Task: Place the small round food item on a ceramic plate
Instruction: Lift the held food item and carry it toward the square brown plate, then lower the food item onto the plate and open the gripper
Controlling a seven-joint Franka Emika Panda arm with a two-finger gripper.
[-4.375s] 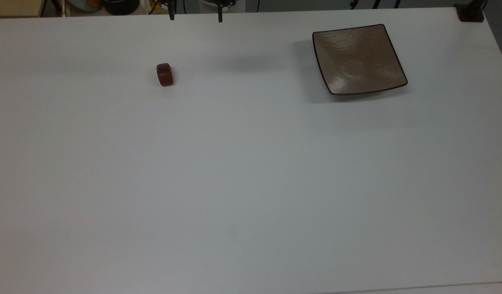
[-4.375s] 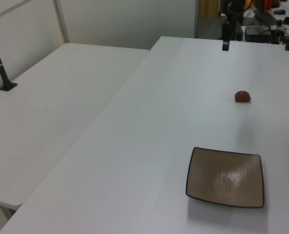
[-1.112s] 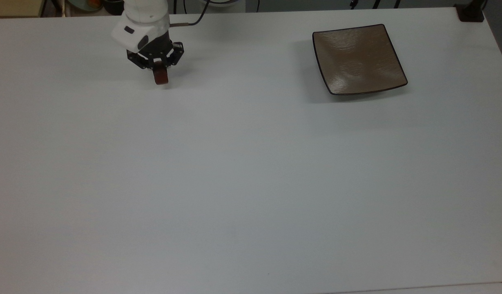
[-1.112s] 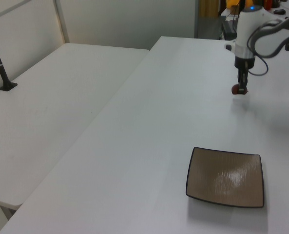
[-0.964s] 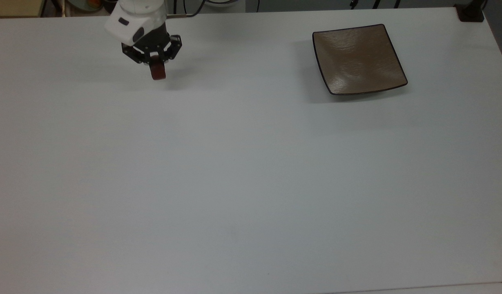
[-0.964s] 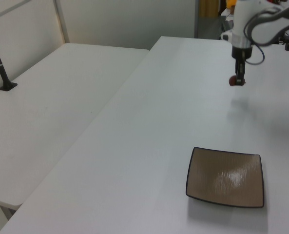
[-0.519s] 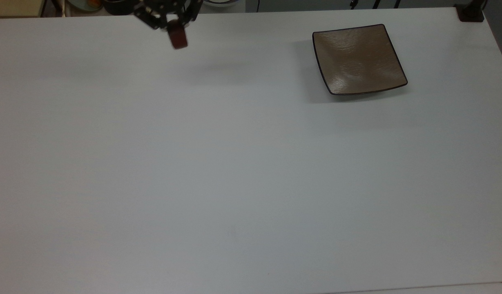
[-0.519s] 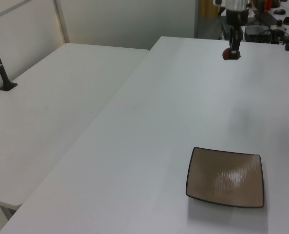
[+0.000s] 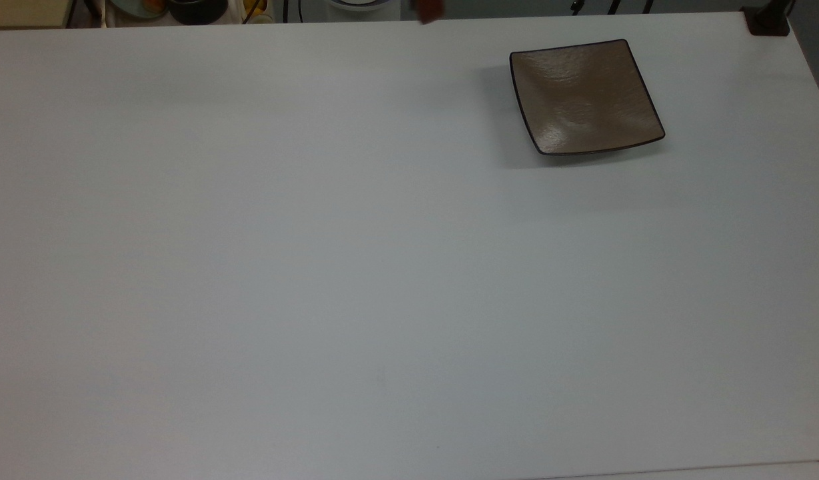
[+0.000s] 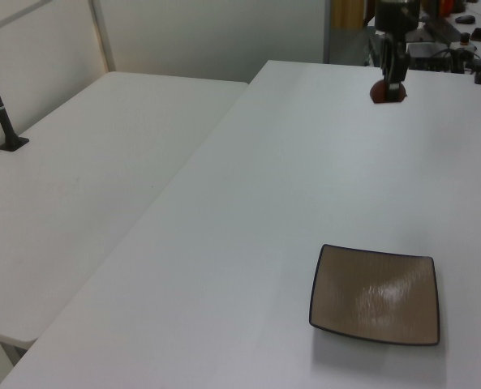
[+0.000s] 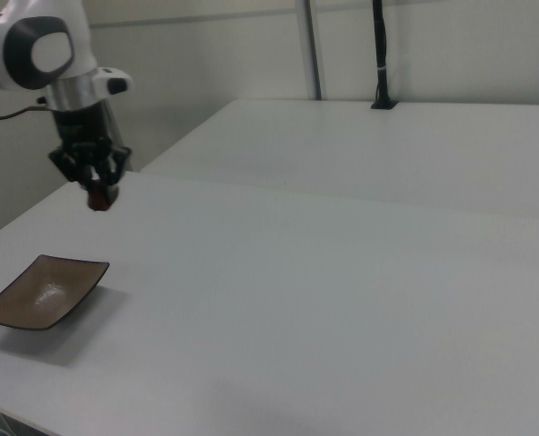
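Observation:
The small round food item point(image 11: 99, 198) is a dark reddish-brown piece hanging high above the white table, with my gripper point(image 11: 97, 193) shut on it. In the left view the food item point(image 10: 386, 91) hangs under the gripper point(image 10: 390, 86) near the far end of the table. A sliver of the food item point(image 9: 430, 9) shows at the top view's upper edge. The ceramic plate point(image 9: 584, 95) is square, glossy brown with a dark rim, and lies bare on the table. In the right view the plate point(image 11: 40, 291) sits below and to the left of the held item.
The white table point(image 9: 382, 267) is wide and bare around the plate. A second white table point(image 10: 102, 162) adjoins it on the left view's left. A black post point(image 11: 379, 54) stands at the far table's edge. Bowls and clutter point(image 9: 182, 8) lie beyond the table's far edge.
My gripper took hold of the food item on the table, lifted it high, and carried it toward the top view's right, closer to the plate. The plate has not moved.

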